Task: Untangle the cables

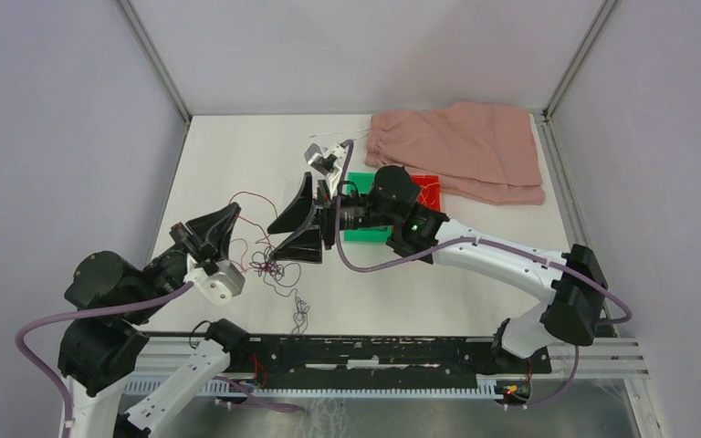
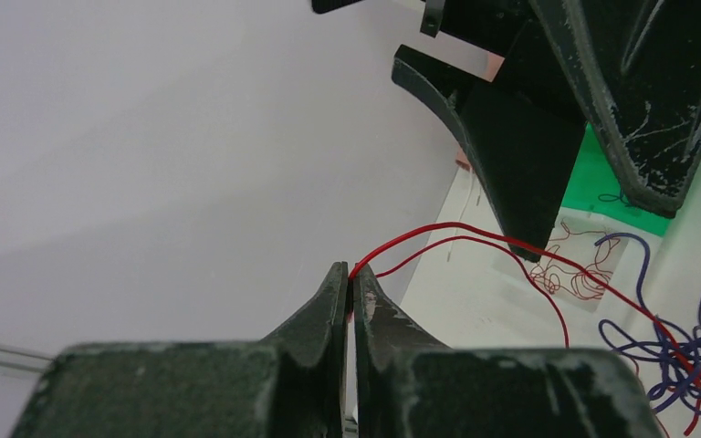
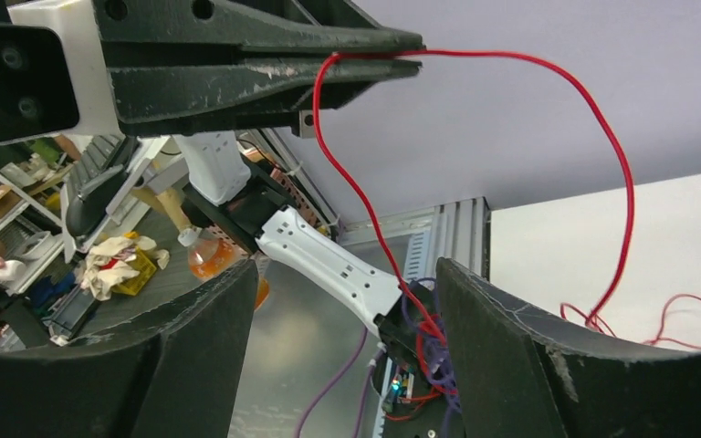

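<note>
Pinching: left tool (image 2: 351, 272) closed on red cable (image 2: 456, 225) | right tool (image 3: 340, 274): spread apart

A robotics lab: a walled white table (image 1: 237, 155) on aluminium rails (image 1: 602, 351), cluttered shelves (image 3: 5, 196) beyond.

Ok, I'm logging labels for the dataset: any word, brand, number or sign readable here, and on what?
None readable. The left hand, the red cable it pinches, the green tray and the pink cloth bear no text; the shelf clutter in the right wrist view is too blurred to read.
</note>
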Controlling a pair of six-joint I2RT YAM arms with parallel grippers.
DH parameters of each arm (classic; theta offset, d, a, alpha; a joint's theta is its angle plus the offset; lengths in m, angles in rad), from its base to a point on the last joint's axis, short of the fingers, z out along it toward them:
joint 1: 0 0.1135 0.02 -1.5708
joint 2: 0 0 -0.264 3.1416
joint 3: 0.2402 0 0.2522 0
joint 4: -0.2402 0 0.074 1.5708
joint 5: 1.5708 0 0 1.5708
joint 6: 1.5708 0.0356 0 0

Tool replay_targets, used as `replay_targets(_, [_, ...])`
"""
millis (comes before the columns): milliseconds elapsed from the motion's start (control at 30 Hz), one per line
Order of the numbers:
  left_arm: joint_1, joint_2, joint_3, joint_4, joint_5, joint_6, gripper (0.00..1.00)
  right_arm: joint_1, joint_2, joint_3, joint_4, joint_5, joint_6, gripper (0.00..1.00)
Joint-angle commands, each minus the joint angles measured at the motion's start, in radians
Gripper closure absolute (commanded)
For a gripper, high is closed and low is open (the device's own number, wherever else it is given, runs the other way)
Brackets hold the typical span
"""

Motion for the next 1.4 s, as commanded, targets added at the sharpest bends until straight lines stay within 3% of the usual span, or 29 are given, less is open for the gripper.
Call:
replay_targets(0, [0.001,0.028,0.046,0.057,0.037,-0.038,0.91,0.017,0.033,0.091,0.089,-0.055,0.036,0.24])
replay_targets(300, [0.002,0.066,0.090,0.086,0.060,-0.045,0.91,0.082,0.146,0.131,0.152,-0.071,0.110,0.45])
replay_targets(400, [0.001,0.080,0.104,0.119,0.048,-0.033,0.91,0.087,0.140,0.072,0.196,-0.049,0.136,0.55])
replay_targets(900, [0.003,0.181,0.224,0.331,-0.045,-0.032,0.91,0.090,0.063,-0.282,0.230,0.125,0.107,0.74])
replay_targets(1133, [0.003,0.209,0.247,0.444,-0.120,-0.024,0.91,0.090,0.015,-0.410,0.192,0.186,0.060,0.73])
replay_targets(1267, [0.002,0.215,0.261,0.434,-0.129,-0.038,0.91,0.090,-0.032,-0.450,0.189,0.206,0.040,0.49])
replay_targets(1367, [0.002,0.197,0.243,0.394,-0.097,-0.049,0.91,0.090,-0.080,-0.442,0.157,0.232,0.017,0.43])
